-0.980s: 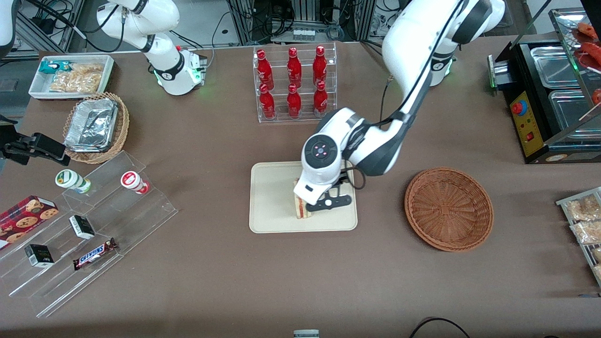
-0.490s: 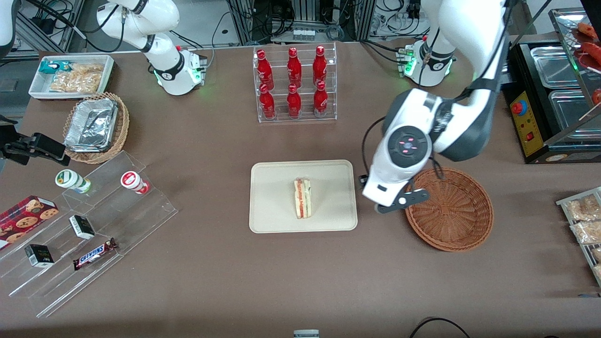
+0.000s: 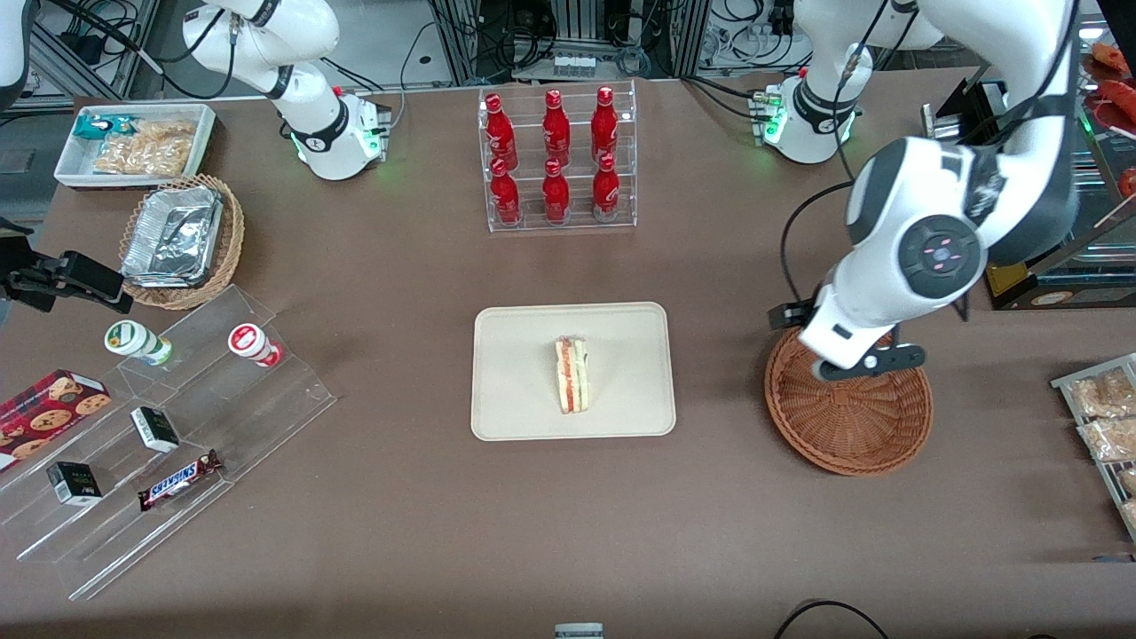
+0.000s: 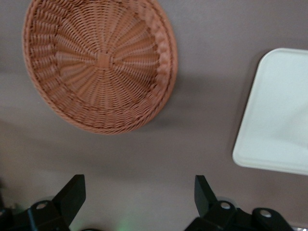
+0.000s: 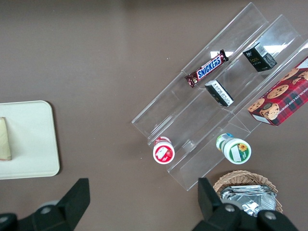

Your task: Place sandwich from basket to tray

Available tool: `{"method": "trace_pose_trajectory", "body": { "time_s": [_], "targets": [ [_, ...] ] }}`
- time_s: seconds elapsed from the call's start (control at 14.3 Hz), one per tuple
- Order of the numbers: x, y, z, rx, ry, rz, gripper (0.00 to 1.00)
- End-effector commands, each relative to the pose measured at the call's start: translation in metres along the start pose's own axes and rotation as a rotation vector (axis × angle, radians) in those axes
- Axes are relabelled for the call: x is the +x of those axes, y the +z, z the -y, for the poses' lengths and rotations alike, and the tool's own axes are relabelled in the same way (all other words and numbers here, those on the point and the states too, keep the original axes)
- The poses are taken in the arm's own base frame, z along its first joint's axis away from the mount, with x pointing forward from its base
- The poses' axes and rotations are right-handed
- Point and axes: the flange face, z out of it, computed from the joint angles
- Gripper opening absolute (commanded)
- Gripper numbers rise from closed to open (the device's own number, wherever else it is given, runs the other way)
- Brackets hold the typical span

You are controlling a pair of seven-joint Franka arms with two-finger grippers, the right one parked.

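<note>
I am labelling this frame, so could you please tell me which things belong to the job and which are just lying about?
Job:
sandwich, lying on the tray
basket
gripper, open, above the basket

Lying about:
red bottles
foil trays
Snickers bar
cookie box

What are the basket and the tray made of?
The basket looks like woven wicker, reddish-brown and matte: strands circle out from its middle. The tray looks like smooth cream plastic or pressed fibre; it is hard to tell which. The sandwich lies on it. The gripper hangs open above the basket.
</note>
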Motion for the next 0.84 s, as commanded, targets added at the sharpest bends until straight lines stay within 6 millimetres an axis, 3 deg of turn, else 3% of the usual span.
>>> {"method": "trace_pose_trajectory", "body": {
  "time_s": [0.0,0.35,0.56,0.77],
  "targets": [
    [-0.024,-0.024,0.034,-0.022,0.064,-0.013,1.0],
    [-0.05,-0.067,0.097,-0.027,0.205,-0.019,1.0],
    [-0.06,-0.088,0.113,-0.029,0.248,-0.052,1.0],
    [-0.055,-0.103,0.129,-0.041,0.219,-0.081,1.0]
  ]
}}
